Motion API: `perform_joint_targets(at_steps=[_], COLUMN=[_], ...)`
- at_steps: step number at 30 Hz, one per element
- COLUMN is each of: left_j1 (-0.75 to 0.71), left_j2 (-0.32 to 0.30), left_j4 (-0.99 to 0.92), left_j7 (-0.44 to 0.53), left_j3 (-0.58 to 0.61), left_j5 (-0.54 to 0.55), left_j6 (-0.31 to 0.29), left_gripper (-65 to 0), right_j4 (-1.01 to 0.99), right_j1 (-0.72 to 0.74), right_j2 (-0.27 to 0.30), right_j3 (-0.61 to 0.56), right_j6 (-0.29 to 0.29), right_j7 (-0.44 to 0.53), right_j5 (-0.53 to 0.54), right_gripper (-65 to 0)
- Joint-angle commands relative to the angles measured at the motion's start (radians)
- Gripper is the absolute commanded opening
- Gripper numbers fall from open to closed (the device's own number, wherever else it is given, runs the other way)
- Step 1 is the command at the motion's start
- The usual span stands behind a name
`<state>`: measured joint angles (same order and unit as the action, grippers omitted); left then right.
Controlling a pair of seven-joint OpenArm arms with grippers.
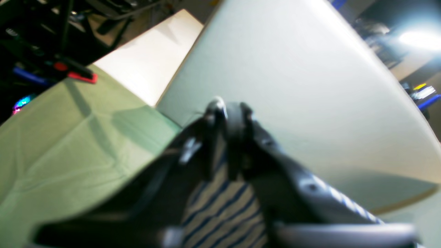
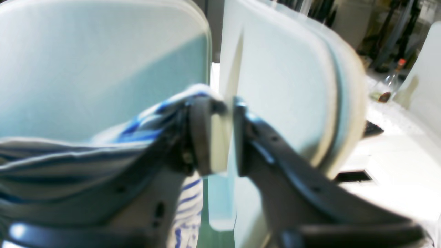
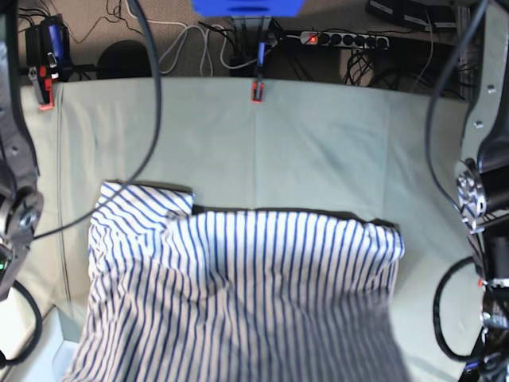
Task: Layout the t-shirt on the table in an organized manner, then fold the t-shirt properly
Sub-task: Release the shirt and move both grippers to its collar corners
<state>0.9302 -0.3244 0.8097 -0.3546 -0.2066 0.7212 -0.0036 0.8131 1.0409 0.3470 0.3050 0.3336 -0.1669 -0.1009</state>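
Observation:
The white t-shirt (image 3: 238, 294) with thin blue stripes is spread across the near half of the table (image 3: 318, 151), and its near edge rises toward the camera and out of the frame's bottom. One sleeve (image 3: 143, 203) lies at the far left. In the left wrist view my left gripper (image 1: 229, 110) is shut, with striped cloth (image 1: 224, 206) hanging between its fingers. In the right wrist view my right gripper (image 2: 220, 134) is slightly open, with a bunched striped fold (image 2: 137, 127) at its left finger. Neither gripper shows in the base view.
Red clamps (image 3: 257, 91) (image 3: 44, 95) hold the table cloth at the far edge; another clamp (image 1: 82, 76) shows in the left wrist view. Arm links and cables stand at the left (image 3: 16, 215) and right (image 3: 477, 199) sides. Pale boards (image 1: 293, 69) lie behind the left gripper.

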Motion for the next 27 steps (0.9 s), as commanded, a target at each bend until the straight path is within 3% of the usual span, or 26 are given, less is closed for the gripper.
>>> perform_joint_targets(at_steps=[1,3,5,8,10,15,20,25,27], left_j1=[0.042,0.042,0.042,0.036,0.016,-0.106,-0.345,-0.581,-0.636], left_j2=[-0.017,0.001,0.024,0.04,0.038,0.029,0.029,0.029,0.029], left_j4=[-0.01,-0.068,-0.108,-0.117,-0.097,0.03,0.198,0.271,0.267], left_j7=[0.042,0.09,0.139,0.203,0.177,0.093,0.087,0.087,0.087], left_j3=[-0.003,-0.004,-0.004,-0.001,-0.001,-0.006,-0.003,-0.003,-0.003], left_j5=[0.001,0.004,0.002,0.002,0.002,0.002,-0.001,-0.001,-0.001], left_j6=[-0.002,-0.002,-0.002,-0.002,-0.002,-0.002,0.0,0.001,0.001], left_gripper=[-47.9,-37.0,-28.2,-18.6,-14.8,-14.4,-14.3,-14.4,-14.5], right_j4=[-0.024,-0.074,-0.079,-0.077,-0.053,0.094,0.286,0.5,0.564], right_j1=[0.043,0.045,0.032,0.0,-0.015,-0.159,-0.379,-0.647,-0.736], right_j2=[0.008,0.005,-0.002,-0.016,-0.015,0.013,0.01,-0.064,-0.118], right_j3=[0.001,-0.025,-0.062,-0.065,-0.065,-0.062,-0.062,-0.056,-0.03], right_j6=[-0.014,-0.014,-0.014,-0.014,-0.014,-0.014,-0.012,-0.012,-0.012], right_j7=[0.034,0.065,0.088,0.092,0.083,0.01,-0.026,-0.026,-0.024], right_j5=[-0.01,-0.029,-0.029,-0.03,-0.03,-0.029,-0.027,-0.027,-0.027], right_gripper=[-43.8,-34.3,-28.9,-28.1,-28.1,-27.9,-27.9,-28.0,-28.0])
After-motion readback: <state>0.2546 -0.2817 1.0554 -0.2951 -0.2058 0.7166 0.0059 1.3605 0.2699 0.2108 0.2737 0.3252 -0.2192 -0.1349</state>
